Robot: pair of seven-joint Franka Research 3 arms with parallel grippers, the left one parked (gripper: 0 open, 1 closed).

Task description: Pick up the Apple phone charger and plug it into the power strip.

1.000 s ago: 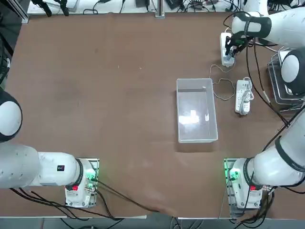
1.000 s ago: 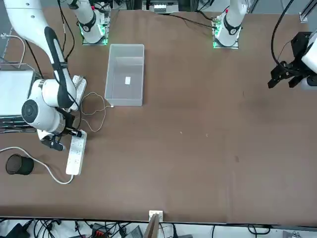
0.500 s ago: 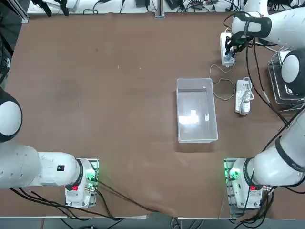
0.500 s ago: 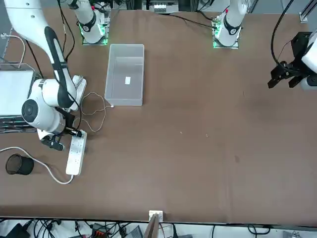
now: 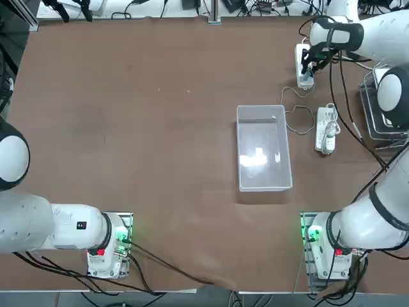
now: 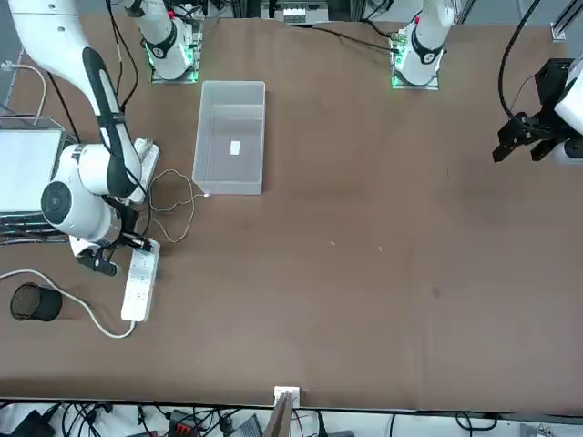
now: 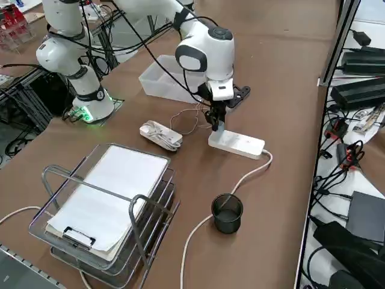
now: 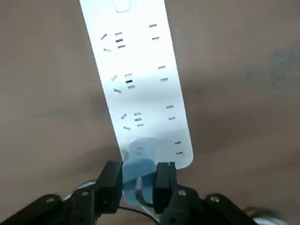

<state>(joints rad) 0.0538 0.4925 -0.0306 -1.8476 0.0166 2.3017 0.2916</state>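
- My right claw (image 8: pixel 139 183) is clenched on the Apple phone charger (image 8: pixel 137 171); fingers (image 8: pixel 111 180) pinch the plug block from both sides.
- Claw points straight down over the near end of the power strip (image 8: pixel 140 89), at the counter's (image 5: pixel 160 128) far right corner in the top view.
- Charger block sits at the strip's end socket, touching its face; can't tell whether the prongs are seated.
- Charger's thin white cable (image 5: pixel 295 115) loops loose on the counter between the strip and the clear plastic bin (image 5: pixel 262 148).
- Strip's thick white cord (image 7: pixel 222 198) trails off its other end, passing just beside a black cup (image 7: pixel 227 212).
- Second white strip with a bundled cord (image 7: pixel 160 135) lies near, apart from my claw.
- Wire tray with a clipboard (image 7: pixel 108 201) stands at the counter edge, well apart.
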